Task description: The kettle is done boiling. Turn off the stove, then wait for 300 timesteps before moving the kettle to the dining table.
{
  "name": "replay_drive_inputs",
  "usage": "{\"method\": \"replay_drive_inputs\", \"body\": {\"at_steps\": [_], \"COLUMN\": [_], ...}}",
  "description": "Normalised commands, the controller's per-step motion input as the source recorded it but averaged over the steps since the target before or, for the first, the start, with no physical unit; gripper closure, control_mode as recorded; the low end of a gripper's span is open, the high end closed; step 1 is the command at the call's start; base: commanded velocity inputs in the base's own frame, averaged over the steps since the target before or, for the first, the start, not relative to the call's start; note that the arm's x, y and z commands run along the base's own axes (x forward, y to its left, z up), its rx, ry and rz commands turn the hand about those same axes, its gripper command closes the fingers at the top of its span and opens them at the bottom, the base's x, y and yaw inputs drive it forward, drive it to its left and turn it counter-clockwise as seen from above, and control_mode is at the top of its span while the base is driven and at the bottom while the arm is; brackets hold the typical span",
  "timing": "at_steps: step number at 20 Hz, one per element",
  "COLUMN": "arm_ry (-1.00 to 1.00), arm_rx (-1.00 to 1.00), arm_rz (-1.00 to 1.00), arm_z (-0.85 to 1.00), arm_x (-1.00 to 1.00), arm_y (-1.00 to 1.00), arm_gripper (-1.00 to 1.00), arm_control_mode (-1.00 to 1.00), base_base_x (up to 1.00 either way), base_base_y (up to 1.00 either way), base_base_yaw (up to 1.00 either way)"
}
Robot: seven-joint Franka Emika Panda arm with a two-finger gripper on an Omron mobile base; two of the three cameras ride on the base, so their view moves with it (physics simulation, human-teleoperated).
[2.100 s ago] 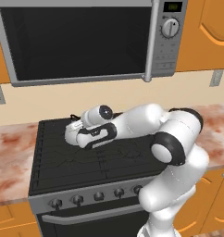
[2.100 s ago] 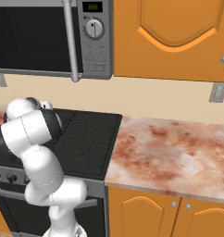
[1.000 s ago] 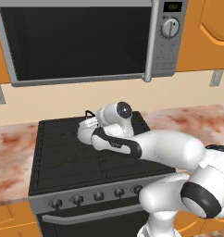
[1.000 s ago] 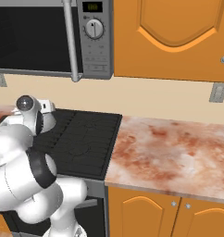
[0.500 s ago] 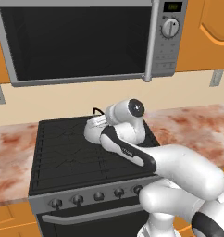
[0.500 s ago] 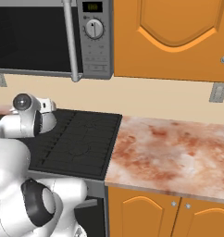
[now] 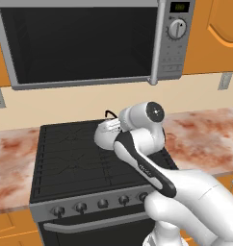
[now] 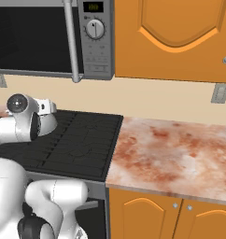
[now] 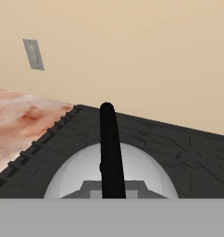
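The kettle, a small silver-white dome with a thin black arched handle, hangs just over the back middle of the black stove. My gripper is shut on that handle from the right. In the hand view the handle rises straight up the middle over the kettle's dome, with the stove grates behind it. From the right base view the kettle sits just below my hand, over the stove's back left. The stove's knobs line its front. The dining table is out of view.
A grey microwave hangs over the stove. Marbled counter runs to the stove's left and right. Orange cabinets sit above the right counter, more below it. A wall outlet is on the beige wall.
The arm has swung round and the gripper has carried the kettle to the right, from the stove's back left toward its back middle. The gripper stays shut.
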Motion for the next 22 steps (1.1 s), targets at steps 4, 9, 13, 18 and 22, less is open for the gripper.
{"method": "replay_drive_inputs", "body": {"at_steps": [4, 9, 13, 18, 22], "arm_ry": [0.00, 0.00, 0.00, 0.00, 0.00], "arm_rx": [0.00, 0.00, 0.01, 0.01, 0.00], "arm_rz": [-0.03, -0.02, -0.02, -0.02, -0.02], "arm_z": [0.28, 0.22, 0.17, 0.15, 0.05], "arm_x": [-0.45, -0.47, -0.47, -0.44, -0.16], "arm_y": [-0.22, -0.26, -0.33, -0.29, -0.03], "arm_gripper": [1.00, 1.00, 1.00, 1.00, 1.00], "arm_control_mode": [-1.00, -1.00, -1.00, -1.00, -1.00], "base_base_x": [0.00, 0.00, 0.00, 0.00, 0.00], "base_base_y": [0.00, 0.00, 0.00, 0.00, 0.00], "base_base_yaw": [0.00, 0.00, 0.00, 0.00, 0.00]}}
